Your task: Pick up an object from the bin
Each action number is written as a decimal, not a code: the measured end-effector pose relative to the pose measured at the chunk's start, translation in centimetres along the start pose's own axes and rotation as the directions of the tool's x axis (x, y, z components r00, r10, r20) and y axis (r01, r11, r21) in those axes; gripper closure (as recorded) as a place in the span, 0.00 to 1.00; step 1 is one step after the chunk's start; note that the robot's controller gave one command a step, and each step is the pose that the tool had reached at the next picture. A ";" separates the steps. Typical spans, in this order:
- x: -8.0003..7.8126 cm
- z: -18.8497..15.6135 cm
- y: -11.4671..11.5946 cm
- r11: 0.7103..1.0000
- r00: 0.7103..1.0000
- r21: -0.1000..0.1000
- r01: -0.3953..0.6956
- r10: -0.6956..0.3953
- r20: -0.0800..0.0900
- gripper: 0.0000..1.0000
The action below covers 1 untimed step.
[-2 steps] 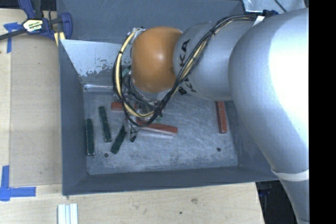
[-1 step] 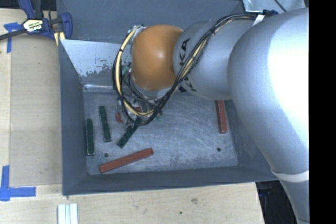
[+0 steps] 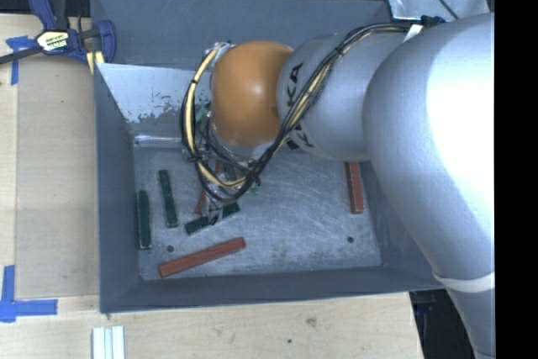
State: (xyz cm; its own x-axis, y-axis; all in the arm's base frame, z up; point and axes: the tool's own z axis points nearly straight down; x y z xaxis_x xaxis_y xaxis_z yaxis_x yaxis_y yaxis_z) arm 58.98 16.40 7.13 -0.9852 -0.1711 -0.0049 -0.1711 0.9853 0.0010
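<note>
The silver arm (image 3: 403, 97) takes up the right of the scene and reaches down into the grey bin (image 3: 113, 265). Its orange cover (image 3: 245, 92), ringed with cables, serves here as the landmark. Directly below the cover hangs the gripper (image 3: 220, 210), low over the bin floor. Cables and shadow hide its tip, so I cannot tell whether the pincer is spread, pressed together or pinching anything.

Further below the cover, near the front wall, lies a long red-brown bar (image 3: 202, 256), slightly tilted. A shorter red-brown bar (image 3: 355, 187) lies below and right of the cover, partly tucked under the arm. Two dark green sticks (image 3: 168, 197) (image 3: 143, 219) lie side by side below and left of it.

A third dark green stick lies just beside the gripper, below the cover, and is probably the target. It looks light, rigid and smooth, so it may skid. The best hold is probably across its narrow width at mid-length.
</note>
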 end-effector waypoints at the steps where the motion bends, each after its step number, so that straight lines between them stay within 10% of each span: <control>1: 3.3 0.0 -7.7 0.999 0.999 0.003 -0.043 0.043 -0.003 0.00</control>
State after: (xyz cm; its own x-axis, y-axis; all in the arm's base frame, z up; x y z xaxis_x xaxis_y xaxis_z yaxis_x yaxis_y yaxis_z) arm 57.02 8.23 7.11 -0.9917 -0.1286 -0.0020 -0.1286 0.9917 -0.0018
